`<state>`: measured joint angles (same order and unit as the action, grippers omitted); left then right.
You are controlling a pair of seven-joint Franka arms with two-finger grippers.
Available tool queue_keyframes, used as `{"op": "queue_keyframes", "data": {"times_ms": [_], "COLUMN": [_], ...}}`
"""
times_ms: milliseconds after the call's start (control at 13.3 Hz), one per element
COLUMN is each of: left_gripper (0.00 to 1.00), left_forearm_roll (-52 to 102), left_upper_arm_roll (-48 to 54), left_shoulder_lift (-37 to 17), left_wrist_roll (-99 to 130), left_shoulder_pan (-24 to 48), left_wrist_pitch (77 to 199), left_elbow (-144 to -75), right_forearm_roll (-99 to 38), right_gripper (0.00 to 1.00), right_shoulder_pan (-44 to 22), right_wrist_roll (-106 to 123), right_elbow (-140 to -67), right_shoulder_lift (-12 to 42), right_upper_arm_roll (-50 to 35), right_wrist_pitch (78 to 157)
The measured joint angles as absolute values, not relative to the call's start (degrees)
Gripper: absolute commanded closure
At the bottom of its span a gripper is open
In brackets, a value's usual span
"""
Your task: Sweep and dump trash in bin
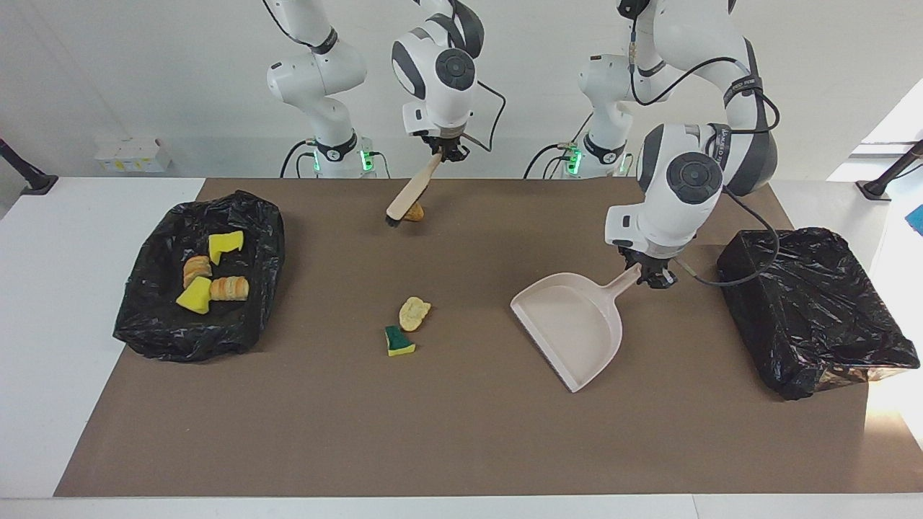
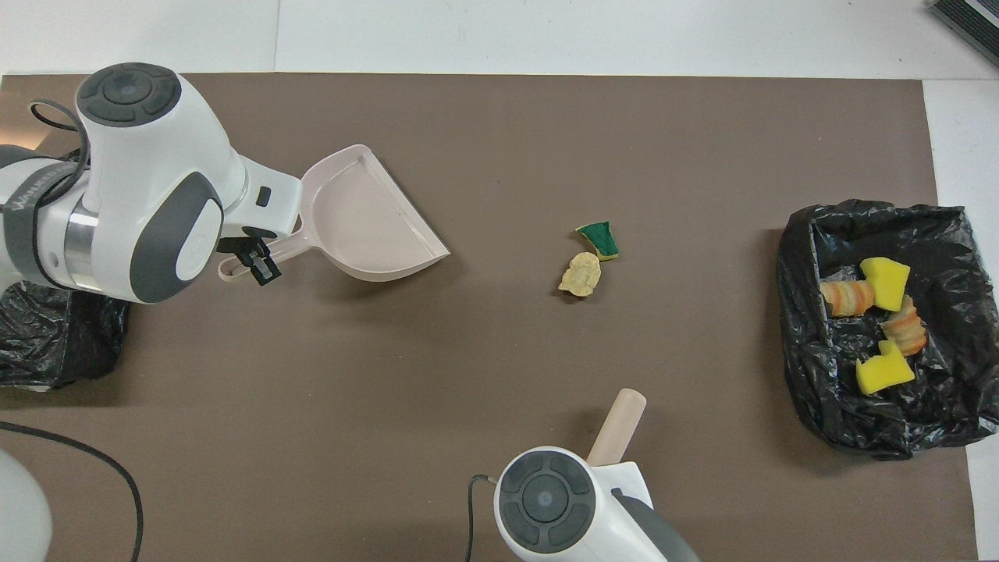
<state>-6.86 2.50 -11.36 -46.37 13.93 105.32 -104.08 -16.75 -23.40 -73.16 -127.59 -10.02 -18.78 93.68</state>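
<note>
Trash lies scattered: four pieces (image 1: 213,277) in the lined bin (image 1: 144,324), two mid-mat, one beneath the raised brush (image 1: 411,193) clamped by the right gripper (image 1: 448,153), while the left gripper (image 1: 651,276) clasps the dustpan (image 1: 577,324) handle.

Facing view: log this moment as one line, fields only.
left gripper: shut on dustpan handle | right gripper: shut on brush, raised above bread chunk | loose: green-topped sponge, bread piece | binned: four scraps
</note>
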Motion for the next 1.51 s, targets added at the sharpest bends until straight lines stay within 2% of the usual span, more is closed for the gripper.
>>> {"op": "queue_keyframes", "data": {"times_ms": [226, 678, 903, 1129, 1506], "left_gripper": [1.00, 1.00, 1.00, 1.00, 1.00], "left_forearm_roll": [-8.56, -12.21, -12.31, -12.32, -12.32], "left_upper_arm_roll": [3.00, 3.39, 3.53, 3.62, 3.61], "left_shoulder_lift": [-5.98, 0.57, 3.51, 6.13, 7.46], "left_wrist_roll": [-46.84, -49.86, -49.97, -50.19, -50.19], "left_shoulder_pan": [15.49, 23.74, 27.01, 28.64, 29.04], "left_wrist_pitch": [110.34, 110.76, 113.08, 116.55, 117.59], "left_elbow": [-113.53, -121.92, -126.80, -131.31, -133.13], "right_forearm_roll": [-17.08, -17.96, -20.08, -21.17, -21.32], "right_gripper": [1.00, 1.00, 1.00, 1.00, 1.00], "right_shoulder_pan": [-21.44, -20.03, -19.43, -22.05, -24.29], "right_wrist_roll": [-73.16, -74.44, -79.04, -82.94, -85.07], "right_elbow": [-127.69, -130.14, -131.28, -132.50, -135.76], "right_shoulder_lift": [-10.11, -11.42, -12.27, -12.30, -11.71], "right_upper_arm_roll": [-18.73, -18.72, -18.77, -19.02, -19.11], "right_wrist_pitch": [88.42, 88.06, 90.92, 94.36, 102.45]}}
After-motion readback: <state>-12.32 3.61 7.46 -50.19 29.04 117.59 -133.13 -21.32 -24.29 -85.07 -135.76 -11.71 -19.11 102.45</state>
